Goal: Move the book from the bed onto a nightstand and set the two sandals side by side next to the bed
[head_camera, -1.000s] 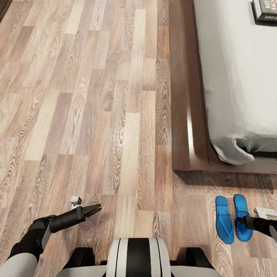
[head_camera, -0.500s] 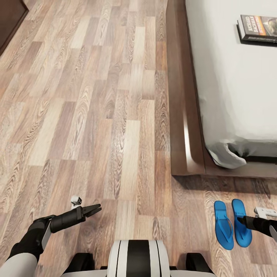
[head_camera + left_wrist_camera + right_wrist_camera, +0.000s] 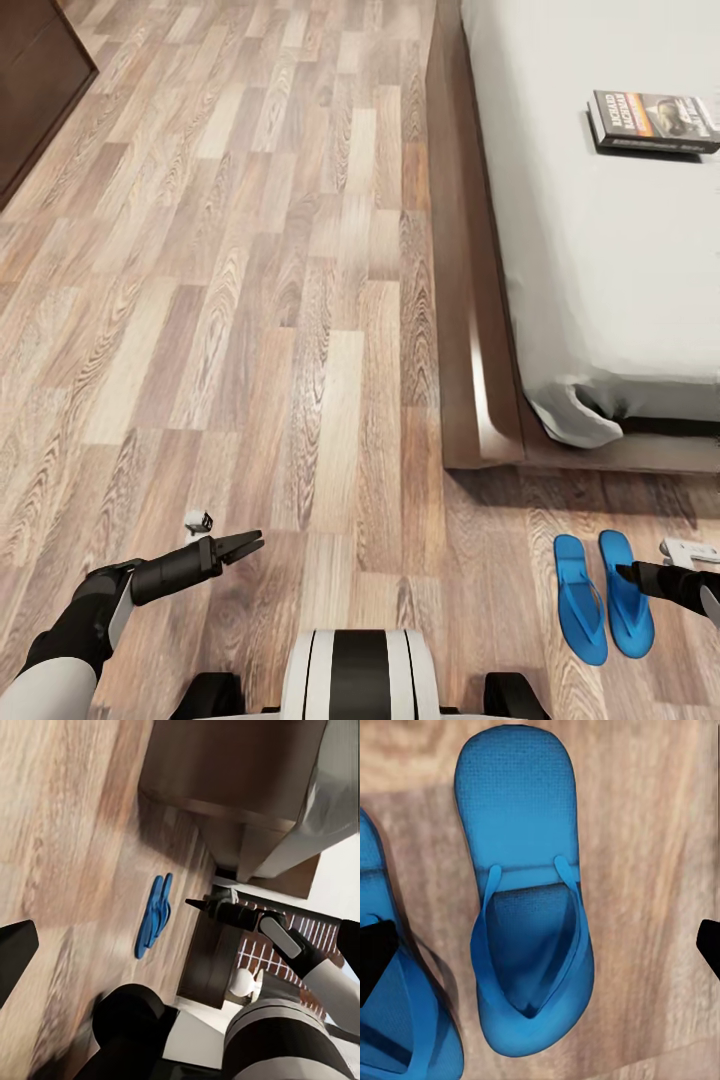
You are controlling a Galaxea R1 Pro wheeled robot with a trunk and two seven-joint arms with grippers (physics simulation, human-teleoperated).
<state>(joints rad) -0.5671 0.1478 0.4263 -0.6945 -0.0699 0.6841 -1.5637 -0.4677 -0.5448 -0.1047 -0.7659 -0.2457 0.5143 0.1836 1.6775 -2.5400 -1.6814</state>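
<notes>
The book (image 3: 652, 121), dark with an orange band, lies flat on the bed's light grey mattress (image 3: 600, 280), far from both arms. Two bright blue sandals (image 3: 603, 595) lie side by side on the floor just past the bed's dark frame corner (image 3: 480, 440); the left wrist view shows the pair (image 3: 154, 915) too. My right gripper (image 3: 625, 572) hovers over them, open, and one sandal (image 3: 529, 922) lies below its spread fingertips (image 3: 375, 960). My left gripper (image 3: 246, 545) hangs open over bare floor, holding nothing. No piece in view is clearly a nightstand.
A dark brown wooden cabinet (image 3: 35, 90) stands at the far left; I cannot tell what piece it is. A wide run of wood-plank floor (image 3: 260, 300) lies between it and the bed. My base (image 3: 360, 675) sits at the near edge.
The whole picture has shifted, so the camera moved: more of the mattress, the whole book and the dark cabinet have come into view. Both arms and the sandals hold their places.
</notes>
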